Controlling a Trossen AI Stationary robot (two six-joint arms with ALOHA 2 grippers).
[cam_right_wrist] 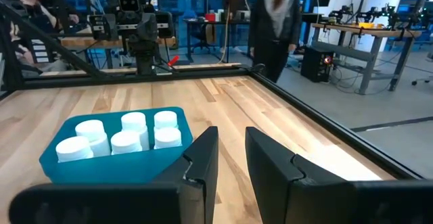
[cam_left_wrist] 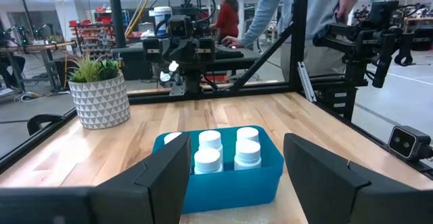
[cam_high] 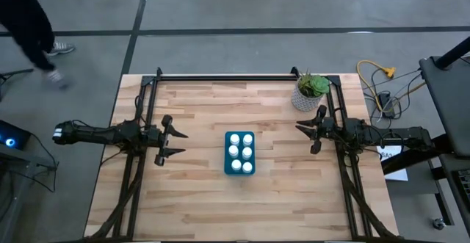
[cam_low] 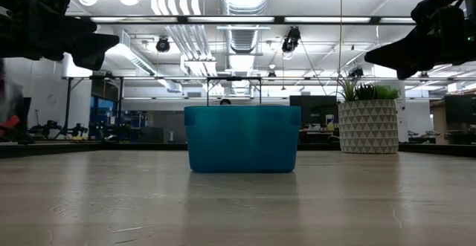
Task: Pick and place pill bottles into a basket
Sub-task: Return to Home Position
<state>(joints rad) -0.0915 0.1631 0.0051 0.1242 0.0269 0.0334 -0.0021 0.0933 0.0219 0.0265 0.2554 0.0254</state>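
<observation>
Teal-blue plastic, rectangular with rounded corners, the small basket (cam_high: 226, 158) sits near the middle of the pale wooden plank table (cam_high: 198, 199) in the high view. All six tiny white capped pill bottles (cam_high: 234, 151) stand inside it, in two rows of three. The left gripper (cam_high: 182, 143) hovers off the basket's left side, apart from it and pointing toward it. The right gripper (cam_high: 299, 129) hangs off to the basket's right, near a white patterned pot with a green plant (cam_high: 308, 96) at the table's far right corner.

In the low view the basket's solid wall hides the bottles. The pot stands to its right and farther back, and both grippers show as dark shapes high above the tabletop.

In the left wrist view that arm's two dark fingers (cam_left_wrist: 166, 173) are spread wide with nothing between them, and the basket and its bottle caps show in the gap.

In the right wrist view the fingers (cam_right_wrist: 203, 160) are parted by only a narrow gap and grip nothing. The filled basket lies ahead on the table.
</observation>
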